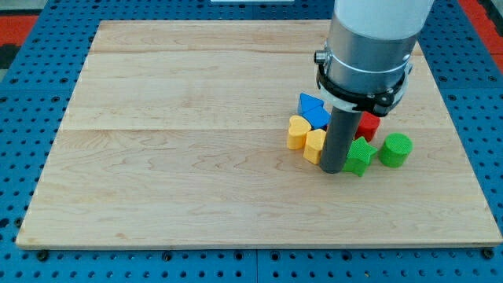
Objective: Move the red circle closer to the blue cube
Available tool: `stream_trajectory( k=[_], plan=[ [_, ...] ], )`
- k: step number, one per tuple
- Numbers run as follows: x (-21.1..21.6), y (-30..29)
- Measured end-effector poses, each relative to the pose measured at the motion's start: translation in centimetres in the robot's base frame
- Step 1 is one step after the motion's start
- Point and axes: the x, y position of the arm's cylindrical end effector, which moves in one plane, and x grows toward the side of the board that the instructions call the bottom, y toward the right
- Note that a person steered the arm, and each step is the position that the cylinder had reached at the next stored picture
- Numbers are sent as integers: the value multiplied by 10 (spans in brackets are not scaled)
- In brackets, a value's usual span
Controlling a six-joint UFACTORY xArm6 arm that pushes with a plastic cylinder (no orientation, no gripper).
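Red block (369, 123): you see only a part of it, behind the rod at the view's right.
Nearest you, my tip (332, 170) rests between the yellow block (315, 145) and green star (359, 155), holding nothing; farther back sit the yellow heart (298, 131), green cylinder (394, 150) and blue blocks (313, 109) on the wooden board (173, 157).

My tip (332, 170) stood on the wooden board (173, 157), touching a yellow block (316, 145) on the view's left and a green star (359, 156) on its right. A red block (369, 123) (mostly hidden) showed behind the rod, beside blue blocks (313, 109).
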Motion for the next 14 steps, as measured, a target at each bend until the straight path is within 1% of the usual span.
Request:
stream_trajectory(
  k=[2, 3, 5, 6, 7, 8, 9, 10, 11, 12, 13, 14],
  plan=[
    [-4, 0],
    [11, -18],
    [7, -89],
    [2, -71],
    [-15, -68],
    [-30, -78],
    [-30, -76],
    [-37, -92],
    [-106, -98],
    [-178, -79],
    [-181, 29],
    [-109, 99]
  ],
)
